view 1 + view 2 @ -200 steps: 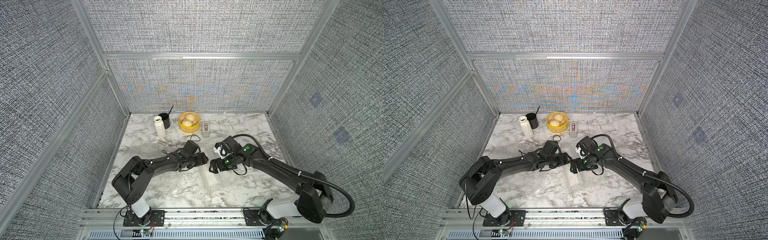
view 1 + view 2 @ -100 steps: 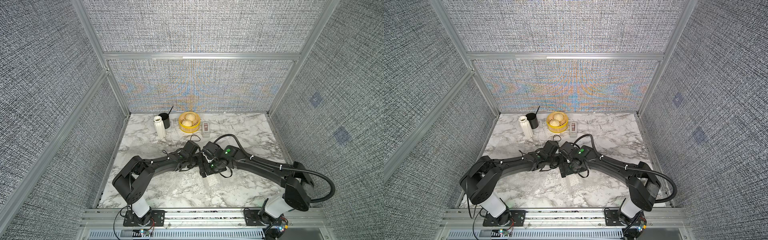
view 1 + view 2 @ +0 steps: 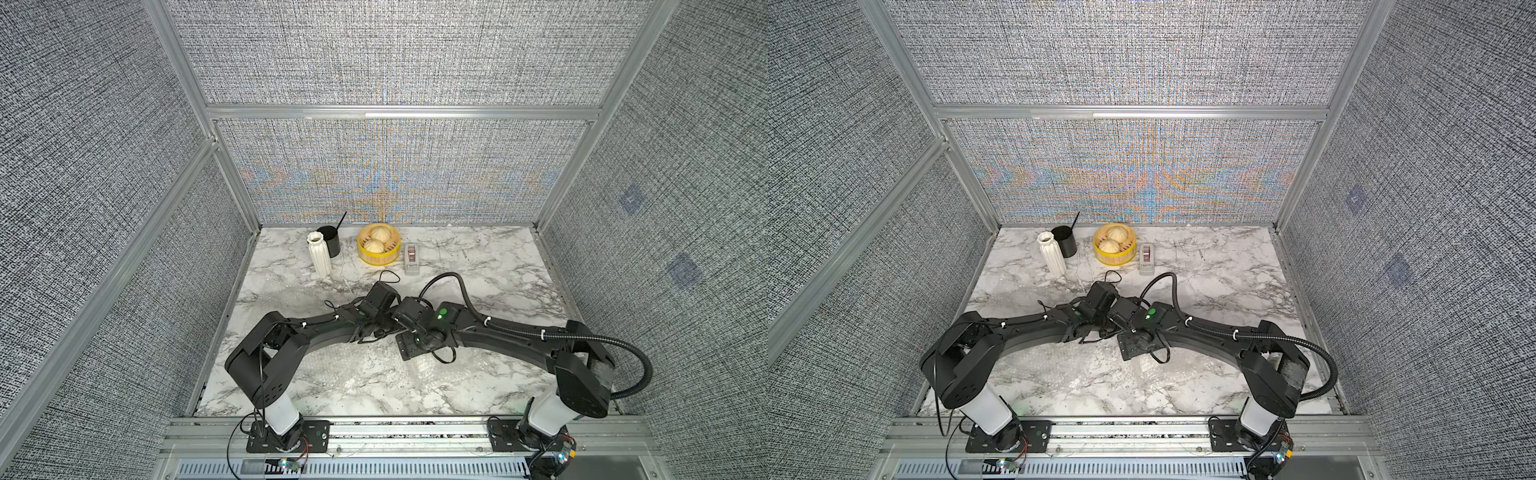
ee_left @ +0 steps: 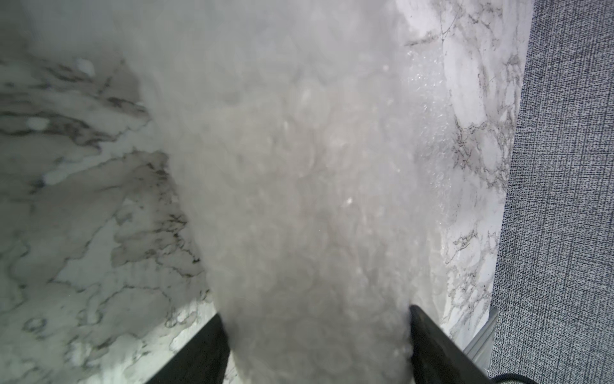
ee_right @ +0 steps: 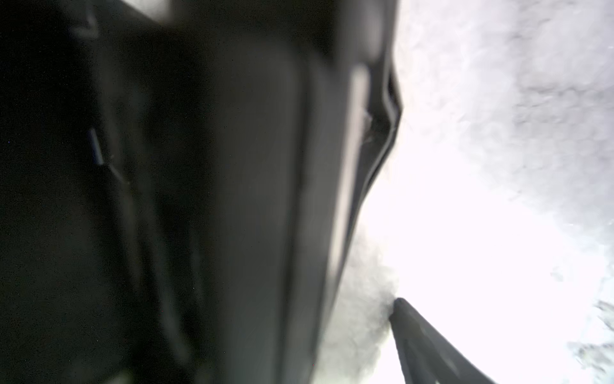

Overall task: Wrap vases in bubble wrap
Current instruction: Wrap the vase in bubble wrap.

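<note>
A bundle of bubble wrap (image 4: 299,186) fills the left wrist view, and whatever it holds is hidden by the wrap. My left gripper (image 4: 315,312) is shut on it, with a black finger (image 4: 202,349) pressed against each side. In both top views the two wrists meet mid-table, the left gripper (image 3: 384,309) and the right gripper (image 3: 400,322) overlapping. The right wrist view shows one finger (image 5: 418,339) beside wrap, and a dark blurred arm part hides the rest. A slim ribbed white vase (image 3: 319,253) stands upright at the back left. The wider vase is hidden. A flat bubble wrap sheet (image 3: 1092,378) lies on the near table.
A black mug (image 3: 329,241) stands right behind the slim vase. A yellow steamer basket (image 3: 380,259) with two buns and a small grey box (image 3: 411,259) sit along the back. Fabric walls close the marble table (image 3: 490,266) on three sides.
My right arm has swung left across the table until its wrist meets the left gripper. The left arm and its bundle have stayed put.
</note>
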You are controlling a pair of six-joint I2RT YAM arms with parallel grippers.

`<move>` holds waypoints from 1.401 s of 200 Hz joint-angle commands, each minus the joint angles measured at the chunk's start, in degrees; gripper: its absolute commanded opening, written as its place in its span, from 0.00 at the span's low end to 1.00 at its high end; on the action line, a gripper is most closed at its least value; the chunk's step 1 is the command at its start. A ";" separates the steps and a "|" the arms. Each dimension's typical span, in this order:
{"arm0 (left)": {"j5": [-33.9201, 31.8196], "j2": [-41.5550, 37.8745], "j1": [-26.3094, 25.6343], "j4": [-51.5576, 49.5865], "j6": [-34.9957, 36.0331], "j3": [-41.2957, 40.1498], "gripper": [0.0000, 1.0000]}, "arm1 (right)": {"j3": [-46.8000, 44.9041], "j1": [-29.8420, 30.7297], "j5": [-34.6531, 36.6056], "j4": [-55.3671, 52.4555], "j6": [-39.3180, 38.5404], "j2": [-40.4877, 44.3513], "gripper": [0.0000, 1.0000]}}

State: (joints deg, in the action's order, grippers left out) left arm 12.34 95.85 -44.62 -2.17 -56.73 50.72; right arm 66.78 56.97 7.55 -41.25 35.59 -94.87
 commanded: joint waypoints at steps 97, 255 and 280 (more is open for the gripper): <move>-2.74 -6.93 1.33 -8.93 1.77 -0.69 0.85 | -7.89 -1.24 -10.82 3.49 3.01 0.92 0.72; -5.02 -17.76 2.61 -11.51 -1.00 -8.35 0.87 | -22.38 -10.69 -25.70 18.94 1.55 8.28 0.71; -1.46 -16.04 2.38 -8.75 -0.69 -7.81 0.86 | -25.04 -13.36 -29.70 22.45 0.47 9.33 0.71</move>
State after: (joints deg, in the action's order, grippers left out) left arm 7.42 78.72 -42.06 -14.55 -57.47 42.41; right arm 44.45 45.19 -18.81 -10.94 38.02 -85.45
